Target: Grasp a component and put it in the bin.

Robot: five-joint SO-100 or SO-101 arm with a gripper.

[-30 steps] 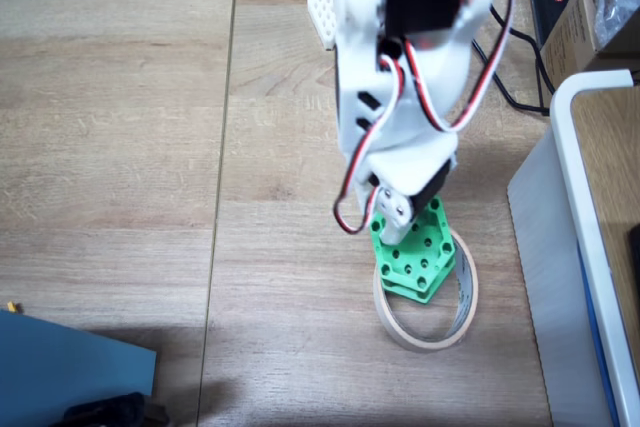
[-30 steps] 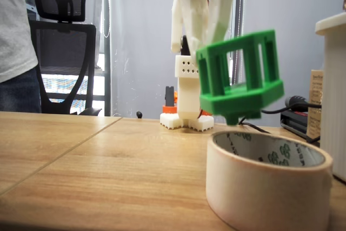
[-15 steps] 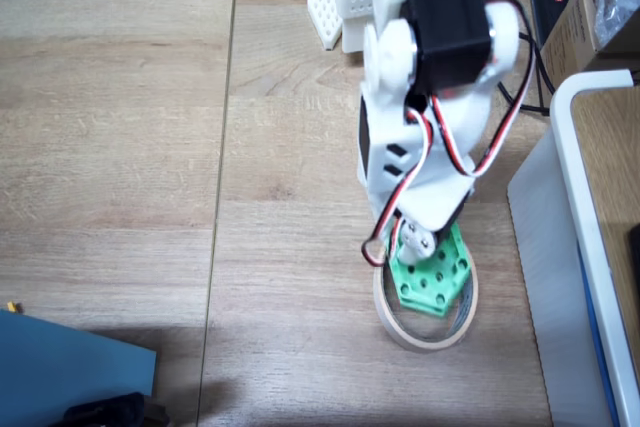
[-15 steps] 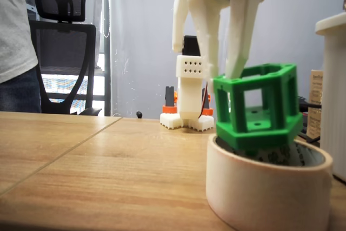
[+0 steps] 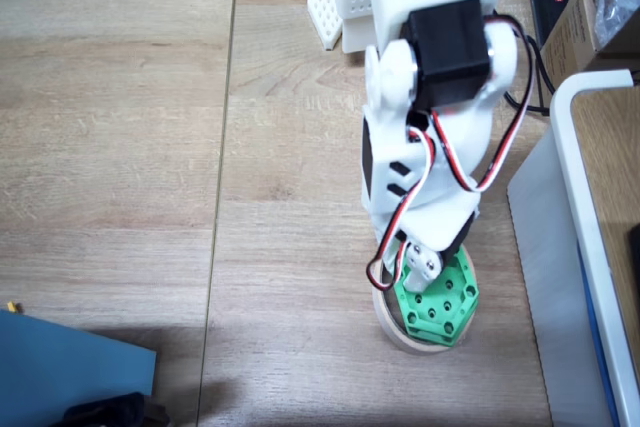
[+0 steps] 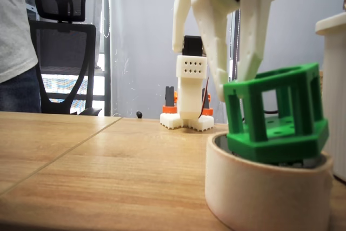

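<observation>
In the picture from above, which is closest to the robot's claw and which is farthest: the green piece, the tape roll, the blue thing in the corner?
Measured from the gripper in the fixed view from above:
1. Green piece: right at the fingertips, sitting in the ring.
2. Tape roll: around the green piece, just below the claw.
3. Blue thing: far off in the bottom left corner.

My gripper (image 6: 238, 82) is matt white plastic, faintly ridged. The component (image 6: 275, 114) is matt green plastic, smooth-faced. The bin (image 6: 259, 196) looks like papery beige tape, dull. Table (image 5: 120, 127): matt wood grain.
</observation>
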